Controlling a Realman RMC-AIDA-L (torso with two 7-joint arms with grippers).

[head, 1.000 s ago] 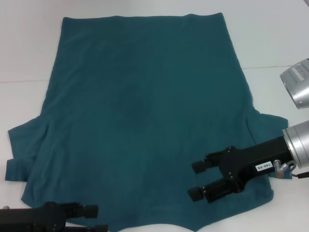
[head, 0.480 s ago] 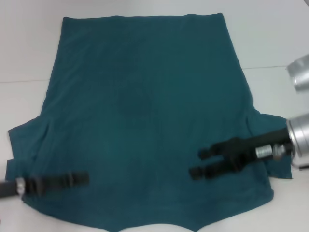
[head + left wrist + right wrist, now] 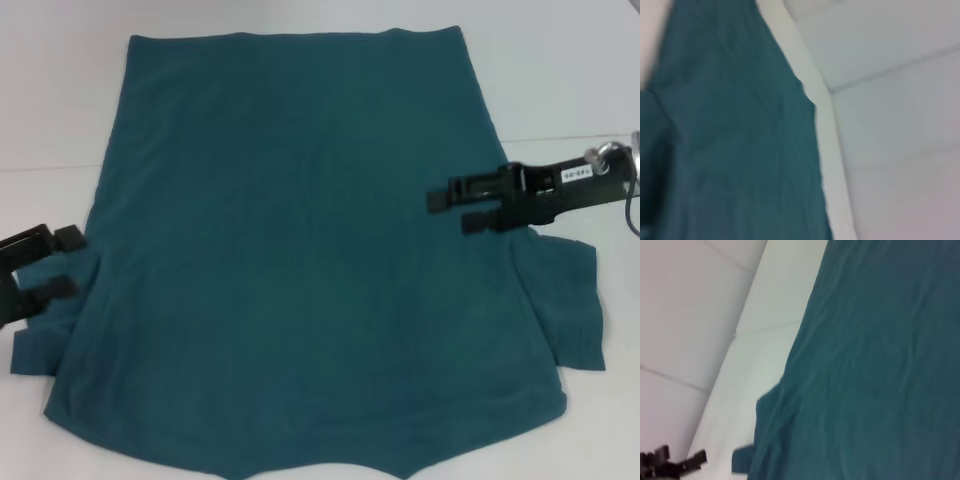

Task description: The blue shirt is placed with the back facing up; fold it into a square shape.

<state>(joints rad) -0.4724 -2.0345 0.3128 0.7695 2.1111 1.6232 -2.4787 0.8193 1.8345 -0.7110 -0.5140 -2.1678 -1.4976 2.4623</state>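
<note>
- Both of your grippers had swung outward and away from you since the earlier frames: the left gripper [image 3: 62,262] had left the shirt's near edge for its left edge, and the right gripper [image 3: 452,208] had climbed from the near right part of the cloth to mid-height by the right side.
- You had the blue shirt [image 3: 300,240] spread flat on the white table [image 3: 560,90], plain back up, its straight hem at the far side and both short sleeves sticking out near you.
- Your left gripper sat at the left sleeve with its two fingers [image 3: 68,238] parted, one above the other in the head view; whether they touched the cloth could not be told.
- Your right gripper reached in over the shirt's right edge just beyond the right sleeve, fingers spread with a clear gap and nothing between them.
- Your right wrist camera showed the shirt [image 3: 865,370] and, far off, the left gripper [image 3: 670,463].
</note>
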